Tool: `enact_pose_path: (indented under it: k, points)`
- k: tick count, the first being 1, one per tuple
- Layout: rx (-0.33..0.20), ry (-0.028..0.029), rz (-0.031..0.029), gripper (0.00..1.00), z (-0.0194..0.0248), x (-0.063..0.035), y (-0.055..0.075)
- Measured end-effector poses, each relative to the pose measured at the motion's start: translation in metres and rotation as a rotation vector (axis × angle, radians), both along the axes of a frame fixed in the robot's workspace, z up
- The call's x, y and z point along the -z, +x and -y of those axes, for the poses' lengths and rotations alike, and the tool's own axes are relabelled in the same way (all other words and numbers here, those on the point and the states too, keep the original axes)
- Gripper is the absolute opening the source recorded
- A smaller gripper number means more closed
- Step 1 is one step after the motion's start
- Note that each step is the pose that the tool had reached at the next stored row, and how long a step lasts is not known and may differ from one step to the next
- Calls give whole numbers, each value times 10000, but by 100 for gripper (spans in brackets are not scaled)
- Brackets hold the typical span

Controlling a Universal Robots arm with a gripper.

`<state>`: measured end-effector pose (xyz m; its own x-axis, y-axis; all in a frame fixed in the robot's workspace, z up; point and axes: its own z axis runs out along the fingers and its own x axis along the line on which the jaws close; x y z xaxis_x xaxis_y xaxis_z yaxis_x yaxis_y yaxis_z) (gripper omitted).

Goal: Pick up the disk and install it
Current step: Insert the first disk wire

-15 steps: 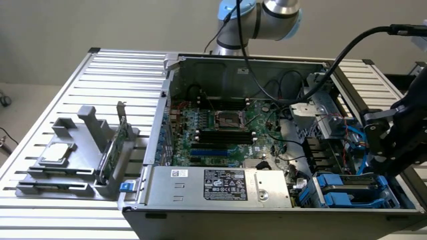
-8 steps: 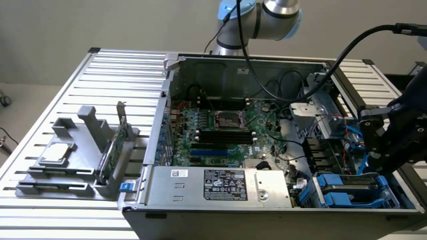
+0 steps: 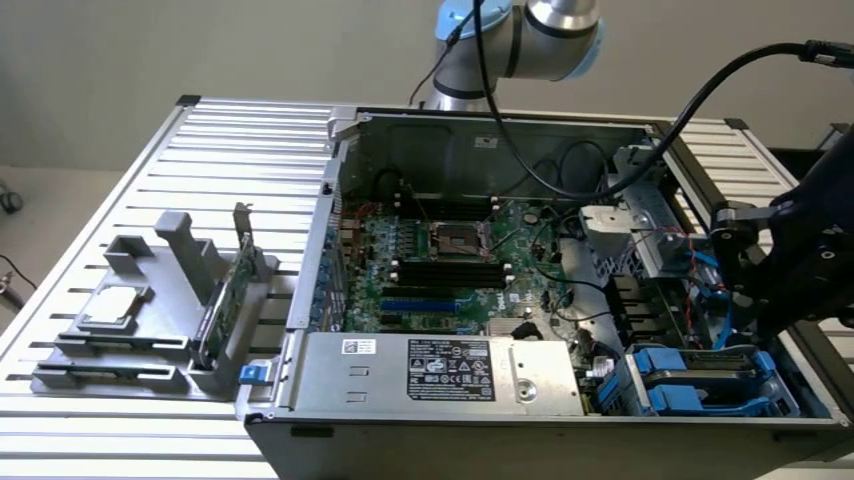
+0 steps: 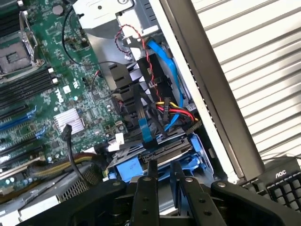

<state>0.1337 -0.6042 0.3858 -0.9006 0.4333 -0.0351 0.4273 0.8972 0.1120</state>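
The disk is a grey drive in blue carrier rails, lying low in the drive bay at the corner of the open computer case. In the exterior view the disk sits at the case's front right, beside a second blue carrier. My gripper hangs right over its near end, its two dark fingers narrowly apart and above the blue carrier's edge. In the exterior view my gripper comes down from the right onto the bay.
Red, yellow, black and blue cables hang just beyond the bay. The motherboard fills the case floor, with the power supply at the front. A grey holder at the exterior view's left carries a square chip and a green card. A keyboard lies outside the case wall.
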Motion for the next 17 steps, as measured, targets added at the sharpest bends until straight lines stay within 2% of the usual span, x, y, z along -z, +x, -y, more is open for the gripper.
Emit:
enact_pose_path:
  k: [8, 17]
  points:
    - [1230, 208, 0, 25, 0, 29, 0]
    - [2680, 384, 6, 25, 0, 73, 0]
